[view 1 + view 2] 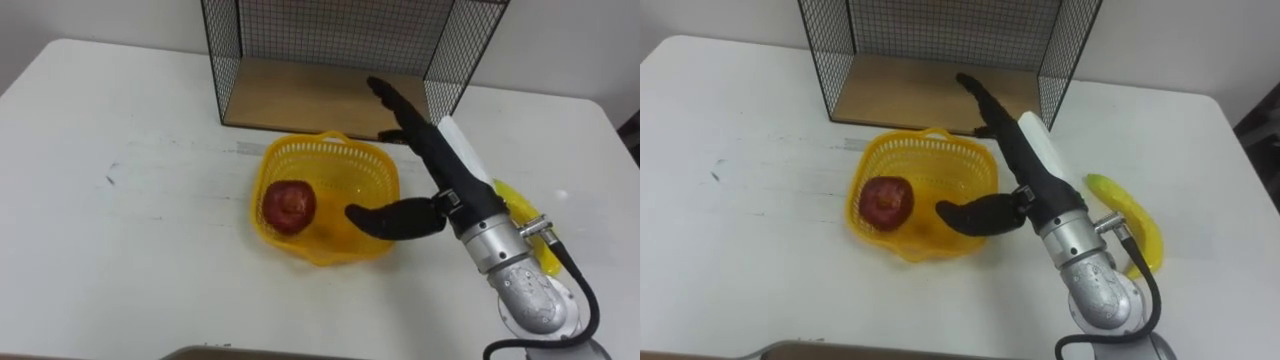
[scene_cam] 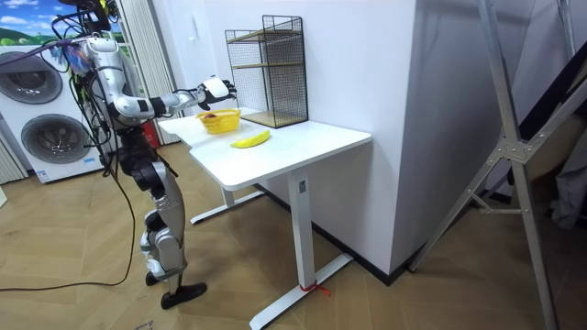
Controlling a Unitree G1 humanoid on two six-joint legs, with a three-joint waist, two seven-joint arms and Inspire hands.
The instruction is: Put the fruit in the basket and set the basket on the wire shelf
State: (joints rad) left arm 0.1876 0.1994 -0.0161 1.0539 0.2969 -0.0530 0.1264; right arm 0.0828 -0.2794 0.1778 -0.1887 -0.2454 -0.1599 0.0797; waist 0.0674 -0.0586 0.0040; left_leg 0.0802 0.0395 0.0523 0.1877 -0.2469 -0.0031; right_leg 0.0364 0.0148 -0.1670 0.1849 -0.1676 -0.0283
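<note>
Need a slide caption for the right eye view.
Right hand open over the basket, apple inside; banana on the table to its right, wire shelf behind.

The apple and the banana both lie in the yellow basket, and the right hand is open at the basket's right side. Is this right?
Not entirely. Only the apple lies in the yellow basket; the banana lies on the white table, right of the right hand, as the right eye view shows. The hand is open at the basket's right side.
</note>
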